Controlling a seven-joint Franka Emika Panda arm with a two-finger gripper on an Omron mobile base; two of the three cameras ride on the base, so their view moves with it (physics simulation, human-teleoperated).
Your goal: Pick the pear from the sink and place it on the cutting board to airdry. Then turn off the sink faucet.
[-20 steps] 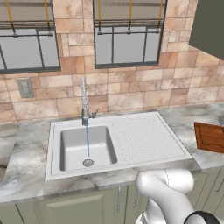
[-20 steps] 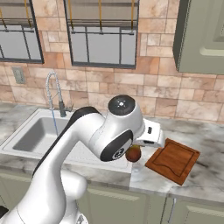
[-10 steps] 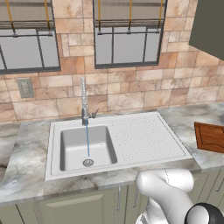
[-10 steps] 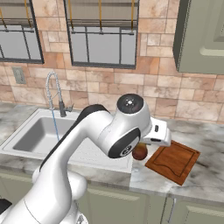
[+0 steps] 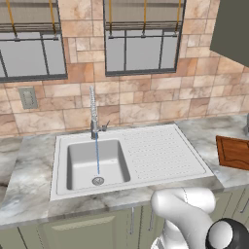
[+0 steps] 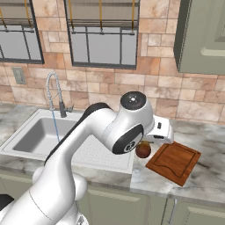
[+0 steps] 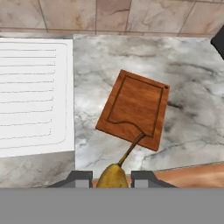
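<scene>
Hand view: the claw is clamped on the pear, golden-brown, squeezed between the 2 dark fingertips at the bottom edge, its thin stem pointing up toward the cutting board. The board lies flat on the marble surface, turned at an angle, w/ bare stone between it and the sink's ribbed drainboard at left. The pear hangs above the surface near the board's closest corner, not resting on the wood.

Right base view: the white arm reaches across the sink unit, and the pear shows as a dark brown ball under the hand, just left of the cutting board. Compared w/ 0.5 s ago and 1 s ago, the arm's big round joint has come further right and the pear has travelled w/ it, closer to the board's left edge. The grip looks unchanged over that second.

Left base view: the sink faucet stands at the back of the basin w/ a thin blue stream falling to the round drain, same as in both earlier frames. The cutting board sits at the far right edge, in the same place as before.
</scene>
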